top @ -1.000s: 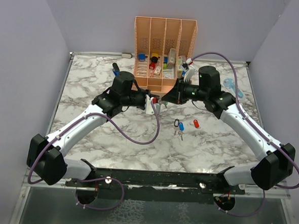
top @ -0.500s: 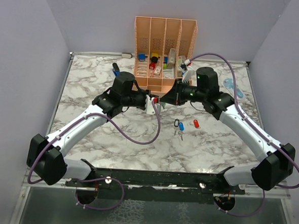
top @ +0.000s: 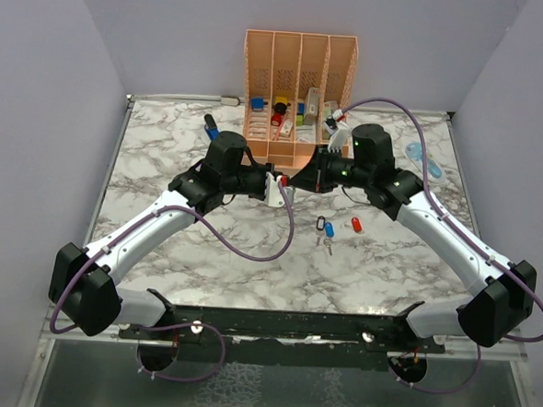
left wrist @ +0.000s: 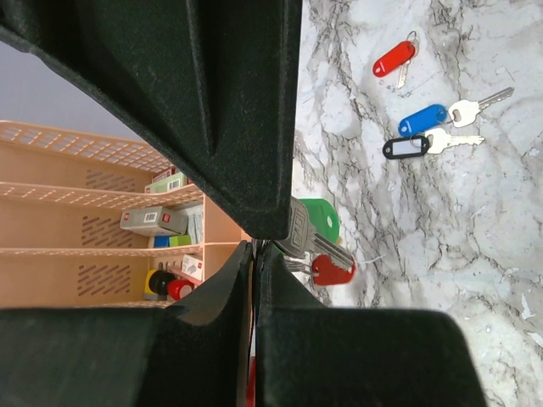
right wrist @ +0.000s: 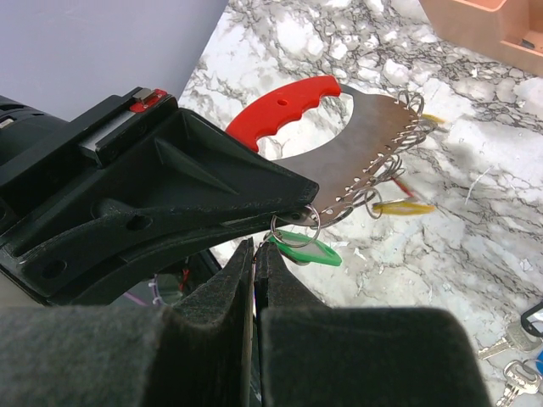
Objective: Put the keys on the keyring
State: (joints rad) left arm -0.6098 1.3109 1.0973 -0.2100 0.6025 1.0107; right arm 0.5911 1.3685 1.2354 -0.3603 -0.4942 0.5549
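Note:
The keyring is a grey metal plate with a red curved handle (right wrist: 288,114) and small wire rings along its edge. My left gripper (top: 274,187) is shut on it and holds it above the table. It appears as the black body (right wrist: 153,212) in the right wrist view. A green-headed key (right wrist: 307,251) hangs at a ring by the plate's corner, and my right gripper (right wrist: 254,248) is shut right at it. The green key (left wrist: 321,219) and a red-headed one (left wrist: 333,270) show beside my left gripper (left wrist: 254,248). A yellow key (right wrist: 403,206) hangs further along. Red (left wrist: 394,59), blue (left wrist: 422,119) and black (left wrist: 405,147) keys lie on the table.
The peach slotted organizer (top: 297,94) with small coloured items stands at the back centre, just behind both grippers. A blue pen-like tool (top: 210,124) lies at its left. A light blue object (top: 422,157) lies at the back right. The loose keys (top: 325,231) lie in front of the grippers.
My right gripper has hardly moved and is still up against the left gripper and the keyring. The left arm has hardly moved.

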